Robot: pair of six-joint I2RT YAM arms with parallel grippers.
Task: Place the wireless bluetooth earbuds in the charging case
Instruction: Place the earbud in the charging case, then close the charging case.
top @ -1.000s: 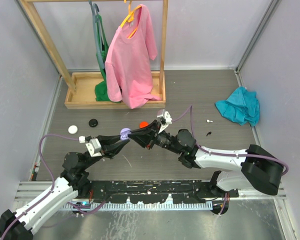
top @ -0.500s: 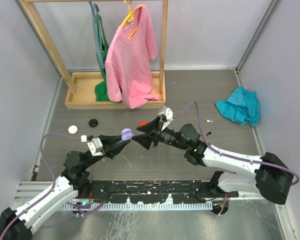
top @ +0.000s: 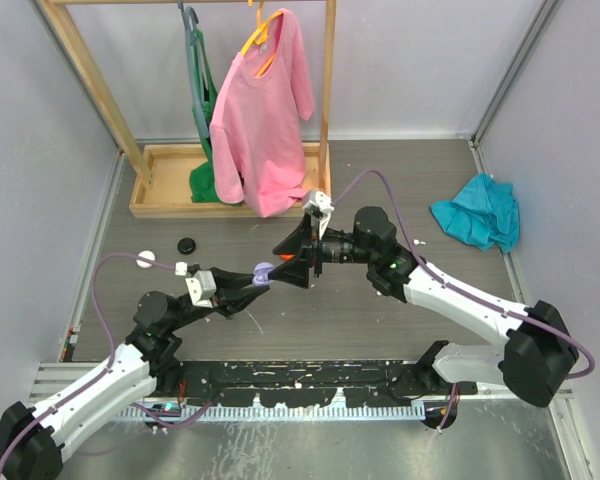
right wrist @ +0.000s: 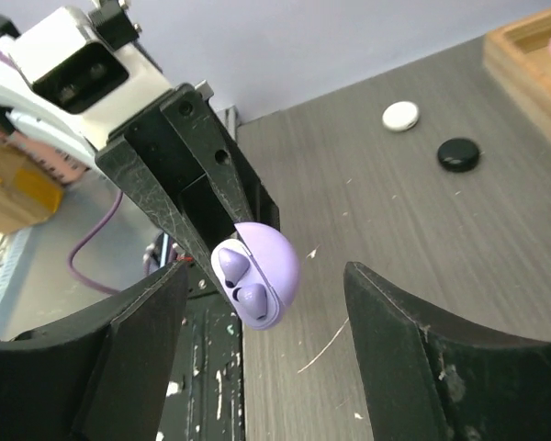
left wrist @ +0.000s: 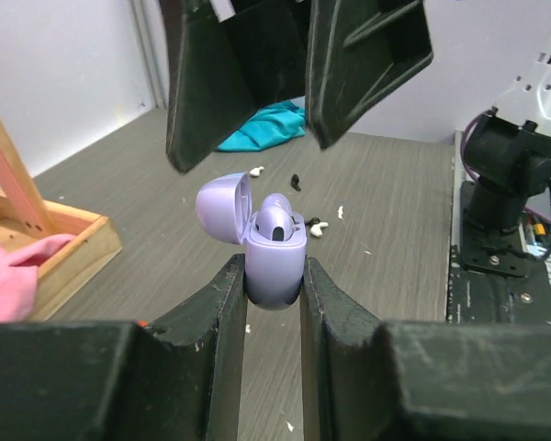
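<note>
Presently the left end effector (left wrist: pixel 274 268) clenches the open lilac case (left wrist: pixel 275 257), both earbuds (left wrist: pixel 275 217) seated; the right end effector (right wrist: pixel 264 276), released just beside it, likely must close the lid next.

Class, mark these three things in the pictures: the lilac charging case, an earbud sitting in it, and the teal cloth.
lilac charging case (left wrist: pixel 274 271): left wrist view, front of its lower shell.
lilac earbud (left wrist: pixel 275 217): left wrist view, its rounded top.
teal cloth (top: pixel 477 212): top external view, middle of the crumpled heap.

Bright, even, diffuse light casts faint soft shadows; the left end effector (left wrist: pixel 274 268) looks slightly soft up close.
</note>
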